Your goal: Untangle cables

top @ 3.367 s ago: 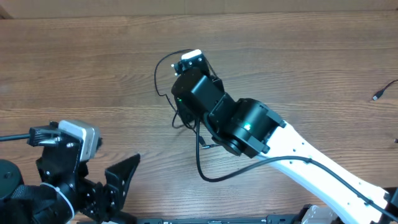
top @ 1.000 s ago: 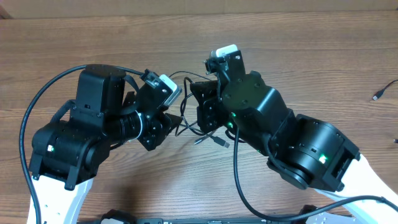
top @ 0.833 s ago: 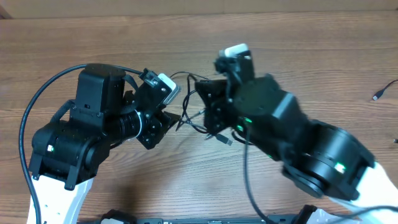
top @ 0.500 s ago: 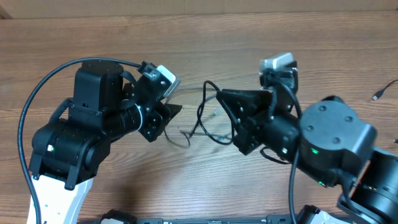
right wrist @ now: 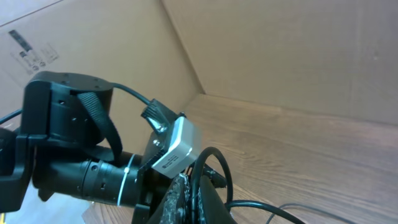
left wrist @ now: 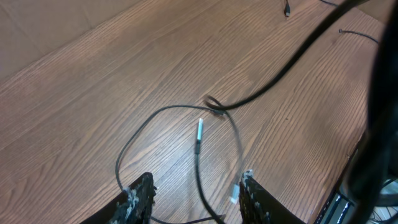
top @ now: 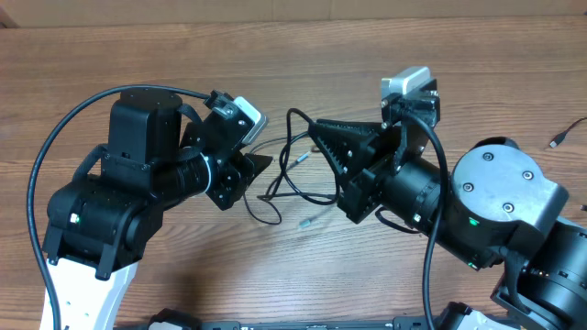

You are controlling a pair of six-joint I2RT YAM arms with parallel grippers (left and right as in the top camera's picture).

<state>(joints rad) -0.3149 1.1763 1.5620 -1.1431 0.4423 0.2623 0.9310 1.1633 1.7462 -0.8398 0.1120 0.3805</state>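
The cables [top: 292, 174] are thin black cords lying in loose loops on the wood between my two arms, with small plugs [top: 305, 223] at their ends. My right gripper [top: 318, 128] is shut on one cable strand and holds a loop of it above the table; in the right wrist view the strand runs between the closed fingers [right wrist: 200, 198] and arcs over them. My left gripper [left wrist: 194, 194] stands open well above the table, and a cable loop [left wrist: 163, 112] and a silver-tipped plug [left wrist: 199, 132] lie ahead of it, not gripped.
Another loose cord end [top: 557, 139] lies at the table's far right edge. The left arm's wrist camera [right wrist: 176, 145] sits close in front of my right gripper. A cardboard wall [right wrist: 298, 50] stands behind the table.
My right gripper has pulled its cable strand to the right, away from the left gripper, and the bunched cords have spread into open loops. The left arm has moved across and down.
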